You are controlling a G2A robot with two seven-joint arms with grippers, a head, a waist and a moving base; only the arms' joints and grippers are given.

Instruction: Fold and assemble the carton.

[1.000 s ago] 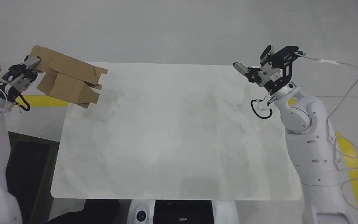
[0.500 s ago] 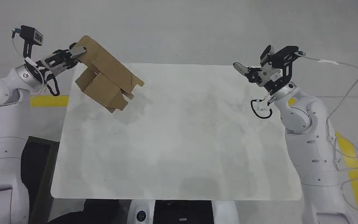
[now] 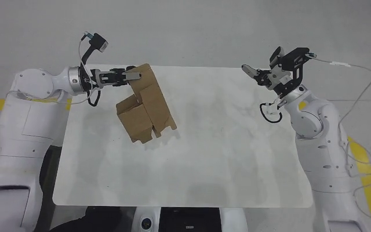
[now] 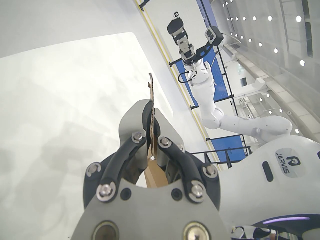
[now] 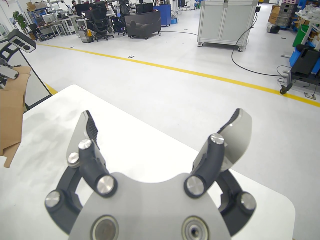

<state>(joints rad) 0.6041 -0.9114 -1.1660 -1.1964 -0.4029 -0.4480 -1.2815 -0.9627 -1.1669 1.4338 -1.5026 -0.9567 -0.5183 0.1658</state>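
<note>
The brown corrugated cardboard carton (image 3: pixel 145 104), partly opened with its flaps loose, was above the far left part of the white rectangular tabletop (image 3: pixel 232 156), well inside its left edge and close to its far edge. The left hand (image 3: pixel 134 76) reached in from the left side and held the carton by its farthest edge, its 2 fingers closed on the cardboard. From that grip the carton ran toward the near side and slightly to the right, with a shorter panel lying on its left and notched flap ends at its near end. A faint shadow lay on the tabletop beside it, and whether its near end touched the surface could not be told. In the left wrist view, the left hand (image 4: pixel 150 112) pinched a thin sheet of the carton (image 4: pixel 155 174) edge-on between its grey fingertips, the board's edge standing out past them over the tabletop (image 4: pixel 62 88). The right hand (image 3: pixel 250 71) was at the far right corner of the tabletop, well apart from the carton and holding nothing. In the right wrist view, the right hand (image 5: pixel 162 116) had its 2 fingers spread wide over the tabletop (image 5: pixel 140 136), and the carton (image 5: pixel 12 108) showed far off across the surface.
</note>
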